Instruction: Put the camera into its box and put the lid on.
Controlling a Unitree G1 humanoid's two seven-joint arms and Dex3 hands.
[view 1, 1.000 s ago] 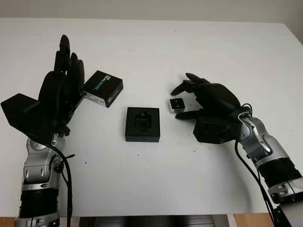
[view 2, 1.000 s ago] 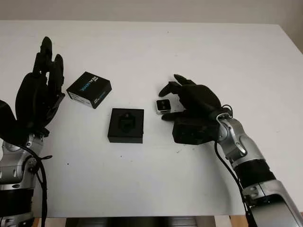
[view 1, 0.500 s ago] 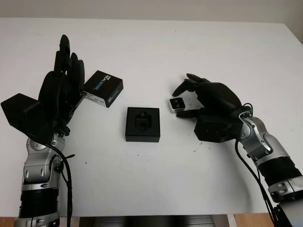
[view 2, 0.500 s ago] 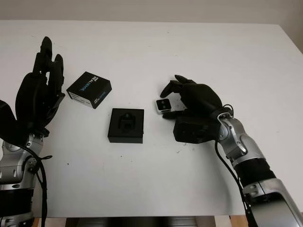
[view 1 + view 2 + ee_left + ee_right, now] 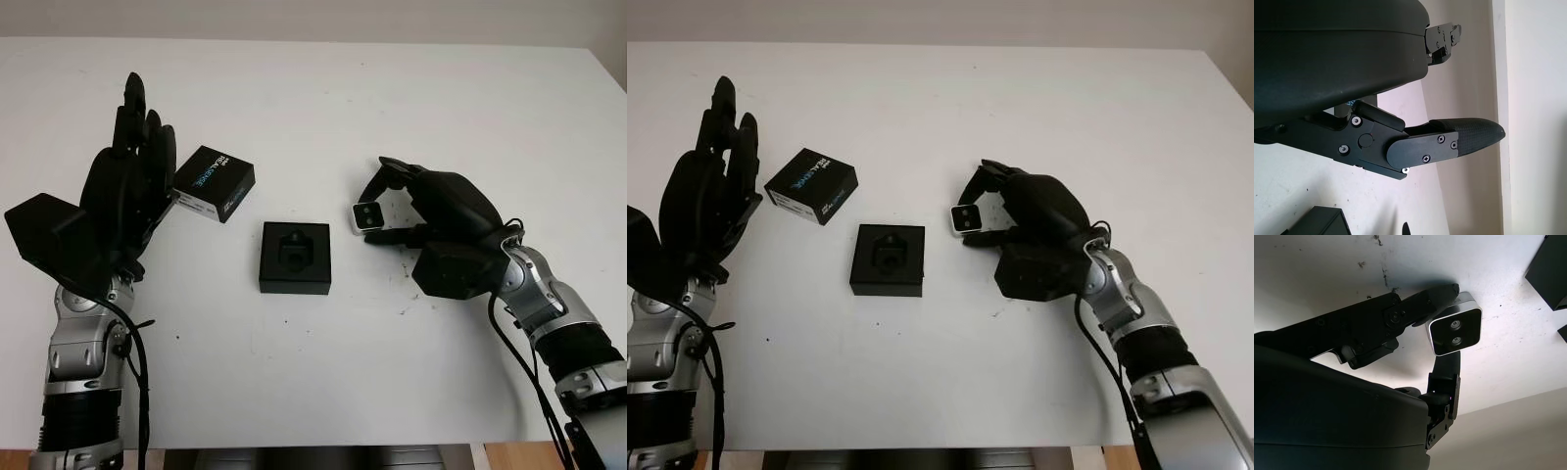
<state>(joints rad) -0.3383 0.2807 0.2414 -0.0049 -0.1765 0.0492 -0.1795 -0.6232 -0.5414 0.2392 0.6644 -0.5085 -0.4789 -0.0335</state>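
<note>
Each matte black, three-fingered left robot hand and right robot hand has a boxy black shell fastened with small screws, textured fingertips, and a ribbed silver-and-black forearm with a thin black cable looping alongside its wrist.

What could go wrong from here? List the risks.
1. The right hand pinches the small camera only at its edges with fingertips, so it may slip or twist on the way to the open box.
2. The foam recess looks snug; a tilted camera could jam.
3. The open left hand stands close beside the lid and could nudge it.
</note>
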